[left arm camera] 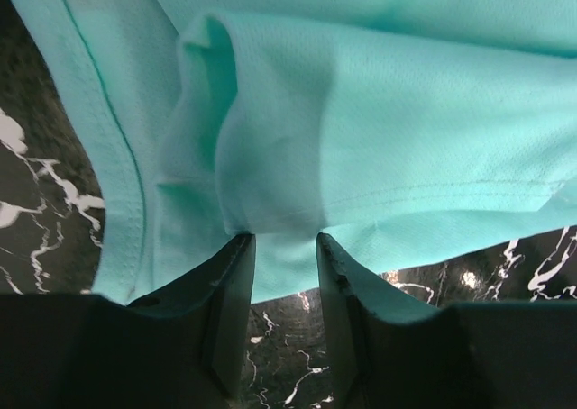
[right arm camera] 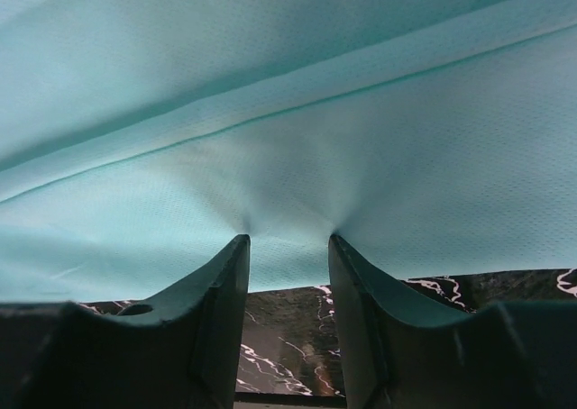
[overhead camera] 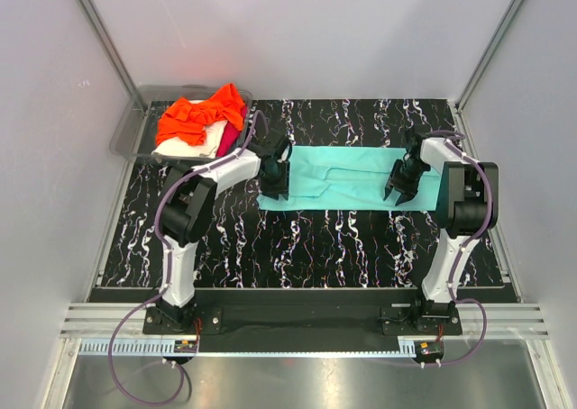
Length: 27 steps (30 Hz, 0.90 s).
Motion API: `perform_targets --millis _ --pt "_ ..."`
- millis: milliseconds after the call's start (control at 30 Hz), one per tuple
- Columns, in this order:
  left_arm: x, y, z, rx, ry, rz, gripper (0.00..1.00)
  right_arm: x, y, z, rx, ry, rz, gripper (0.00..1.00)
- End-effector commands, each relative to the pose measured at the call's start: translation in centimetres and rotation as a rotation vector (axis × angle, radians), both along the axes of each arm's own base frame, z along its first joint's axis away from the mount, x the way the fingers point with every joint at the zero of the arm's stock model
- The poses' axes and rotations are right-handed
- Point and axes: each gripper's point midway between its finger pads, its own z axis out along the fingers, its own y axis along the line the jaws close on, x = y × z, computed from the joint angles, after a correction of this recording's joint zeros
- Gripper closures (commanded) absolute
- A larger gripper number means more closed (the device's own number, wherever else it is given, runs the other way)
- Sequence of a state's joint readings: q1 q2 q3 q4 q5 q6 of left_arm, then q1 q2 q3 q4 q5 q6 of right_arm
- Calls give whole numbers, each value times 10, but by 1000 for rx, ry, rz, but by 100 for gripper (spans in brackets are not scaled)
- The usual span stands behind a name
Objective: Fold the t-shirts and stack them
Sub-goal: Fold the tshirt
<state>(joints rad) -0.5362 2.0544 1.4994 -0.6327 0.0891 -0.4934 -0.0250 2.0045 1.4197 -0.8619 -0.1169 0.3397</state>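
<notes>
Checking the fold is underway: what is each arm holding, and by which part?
Neither holds the turquoise t-shirt: the left gripper is part open just over its near edge at the left end, the right gripper just over its near edge toward the right end.

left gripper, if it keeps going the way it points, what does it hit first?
The teal shirt. The left gripper has its jaws already at the near hem, tips apart just over the cloth, so almost no free travel; the table lies just under the cloth.

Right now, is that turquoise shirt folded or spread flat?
Partly folded: the turquoise shirt lies as a long narrow band on the table, and the left wrist view shows doubled layers.
</notes>
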Motion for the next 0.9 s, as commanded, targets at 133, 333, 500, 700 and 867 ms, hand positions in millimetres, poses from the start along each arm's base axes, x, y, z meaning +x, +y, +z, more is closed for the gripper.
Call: perform_targets --millis 133,333,500,700,867 --pt "39 0 7 30 -111 -79 61 -28 14 -11 47 33 -20 52" --pt "61 3 13 81 -178 -140 61 -54 35 -12 101 63 -83 51" --pt "81 -3 22 92 -233 -198 59 -74 69 -4 203 62 -156 51" --pt "100 0 51 134 -321 -229 57 -79 100 17 287 27 -130 50" --pt "93 6 94 118 -376 -200 55 -80 91 40 236 -20 -79 48"
